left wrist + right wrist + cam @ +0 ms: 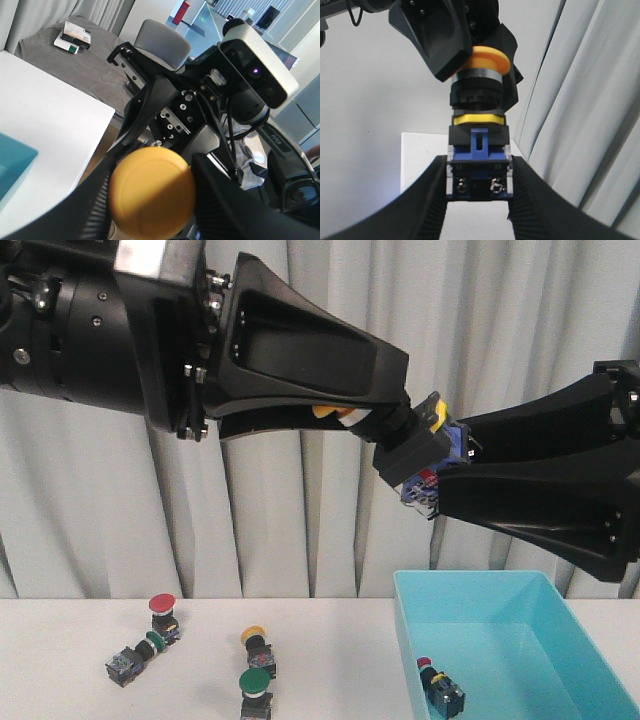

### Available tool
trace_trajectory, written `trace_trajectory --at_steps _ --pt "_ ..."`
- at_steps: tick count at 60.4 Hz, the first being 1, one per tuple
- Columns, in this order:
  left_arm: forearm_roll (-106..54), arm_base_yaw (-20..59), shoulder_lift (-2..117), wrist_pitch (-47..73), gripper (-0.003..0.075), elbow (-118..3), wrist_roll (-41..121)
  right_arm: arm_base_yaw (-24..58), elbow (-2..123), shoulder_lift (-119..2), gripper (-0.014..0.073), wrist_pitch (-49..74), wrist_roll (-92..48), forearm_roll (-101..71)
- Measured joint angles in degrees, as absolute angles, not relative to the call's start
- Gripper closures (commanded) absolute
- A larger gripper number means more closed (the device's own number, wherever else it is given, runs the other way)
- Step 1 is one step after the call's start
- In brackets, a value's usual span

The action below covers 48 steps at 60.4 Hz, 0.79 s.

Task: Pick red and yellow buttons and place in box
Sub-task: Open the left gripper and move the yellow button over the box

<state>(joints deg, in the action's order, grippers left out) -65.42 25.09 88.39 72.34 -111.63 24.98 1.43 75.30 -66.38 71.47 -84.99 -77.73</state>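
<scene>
Left black gripper (385, 425) clenched on the cap end of a yellow mushroom-capped push-button with dark blocky body (420, 445). Button's long axis ran level between the arms, high in the air. Right black gripper (445, 475) gripped the blue terminal end. Large turquoise plastic tray (480, 585) lay below, nearer the right arm, already holding one button.

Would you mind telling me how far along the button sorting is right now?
One red button already lies in the box. A yellow button is held in mid-air between the left gripper and right gripper, which both grip it. A red button, a yellow button and two green buttons remain on the table.
</scene>
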Motion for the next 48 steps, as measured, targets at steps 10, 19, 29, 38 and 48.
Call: trace_trajectory --at_steps 10,19,29,38,48 --pt "-64.5 25.1 88.4 72.3 0.0481 -111.7 24.9 1.4 75.3 -66.4 0.0572 71.5 -85.1 -77.4" --pt "-63.9 25.1 88.4 72.3 0.0323 -111.7 24.9 1.4 75.3 -66.4 0.0572 71.4 -85.1 -77.2" --pt "-62.0 25.1 88.4 72.3 0.0193 -111.7 24.9 1.4 75.3 -66.4 0.0572 71.3 -85.0 -77.5" --pt "-61.9 25.1 88.4 72.3 0.0156 -111.7 25.0 1.4 75.3 -66.4 0.0572 71.3 -85.0 -77.8" --pt "-62.8 25.1 88.4 72.3 0.0158 -111.7 24.9 1.4 75.3 -66.4 0.0572 69.3 -84.7 -77.8"
